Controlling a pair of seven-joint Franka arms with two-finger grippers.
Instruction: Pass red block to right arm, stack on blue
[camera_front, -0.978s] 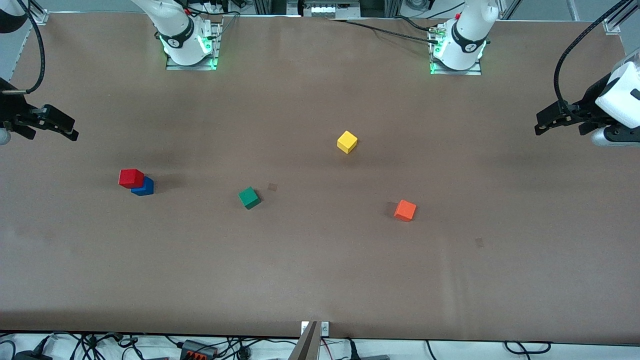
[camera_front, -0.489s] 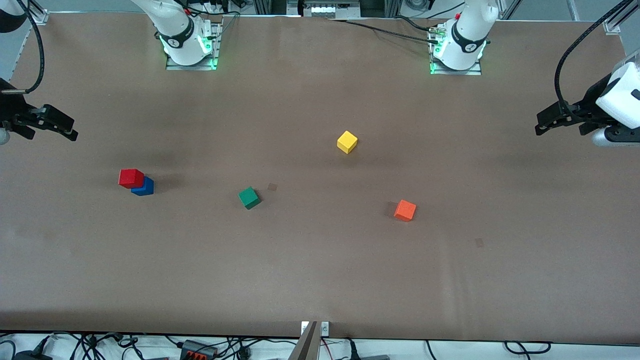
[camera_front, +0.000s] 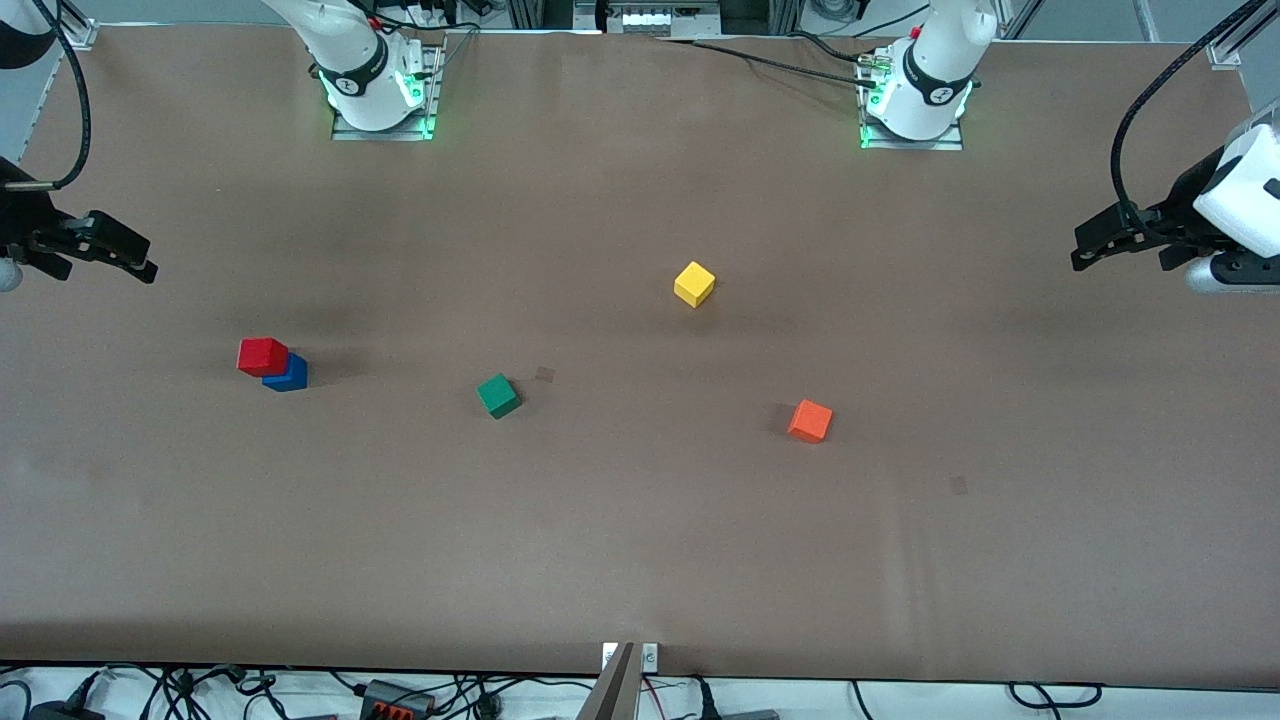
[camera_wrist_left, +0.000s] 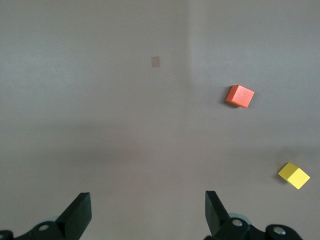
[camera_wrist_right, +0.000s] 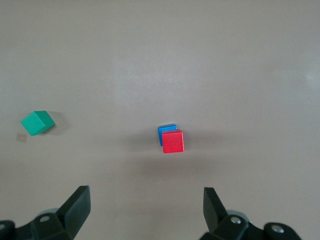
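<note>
The red block (camera_front: 262, 355) (camera_wrist_right: 173, 141) rests on top of the blue block (camera_front: 290, 374) (camera_wrist_right: 166, 131), toward the right arm's end of the table. My right gripper (camera_front: 135, 262) (camera_wrist_right: 146, 207) hangs open and empty above that end's edge, well clear of the stack. Over the table's edge at the left arm's end, my left gripper (camera_front: 1085, 250) (camera_wrist_left: 148, 212) is also open, with nothing between its fingers. Both arms wait pulled back.
A green cube (camera_front: 498, 395) (camera_wrist_right: 37, 122) lies near mid-table. A yellow cube (camera_front: 694, 284) (camera_wrist_left: 294, 175) sits farther from the front camera. An orange cube (camera_front: 810, 421) (camera_wrist_left: 240, 96) lies toward the left arm's end. The brown table (camera_front: 640, 540) carries nothing else.
</note>
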